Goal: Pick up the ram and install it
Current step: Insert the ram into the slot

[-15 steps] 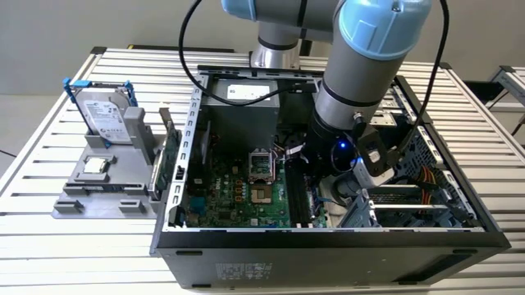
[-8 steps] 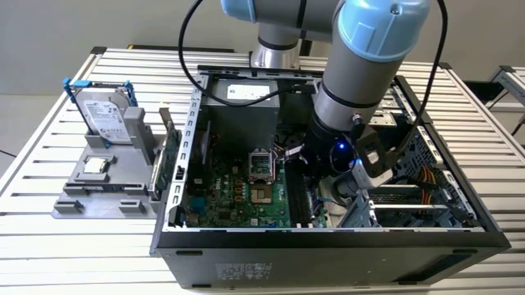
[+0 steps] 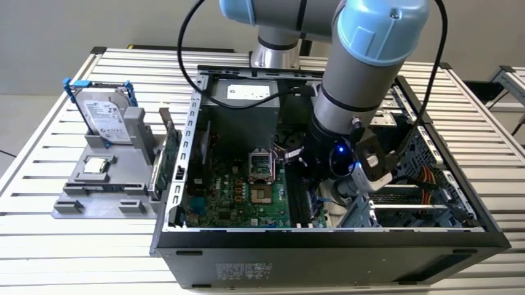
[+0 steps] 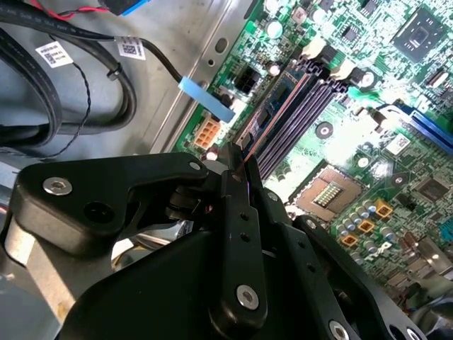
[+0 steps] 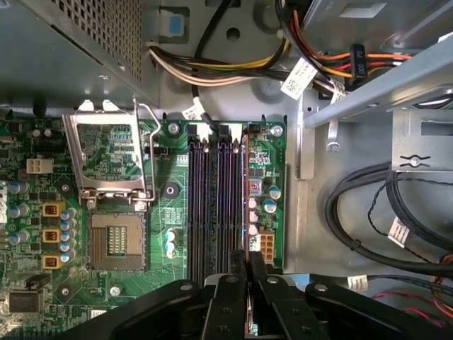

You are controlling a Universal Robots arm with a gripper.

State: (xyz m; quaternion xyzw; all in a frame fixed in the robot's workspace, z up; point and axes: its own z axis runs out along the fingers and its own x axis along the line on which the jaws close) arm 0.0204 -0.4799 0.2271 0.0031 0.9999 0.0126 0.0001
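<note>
Inside the open computer case (image 3: pixel 328 236), the pincer (image 5: pixel 246 263) is closed on the ram (image 4: pixel 274 106), which is edge-on just above the slot (image 5: pixel 244 205) nearest the orange connector (image 5: pixel 266 247), beside empty slots.

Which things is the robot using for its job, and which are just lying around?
For the job: ram, pincer gripping it, memory slots.
Just lying about: hard drive, green card, grey stand, cables.
</note>
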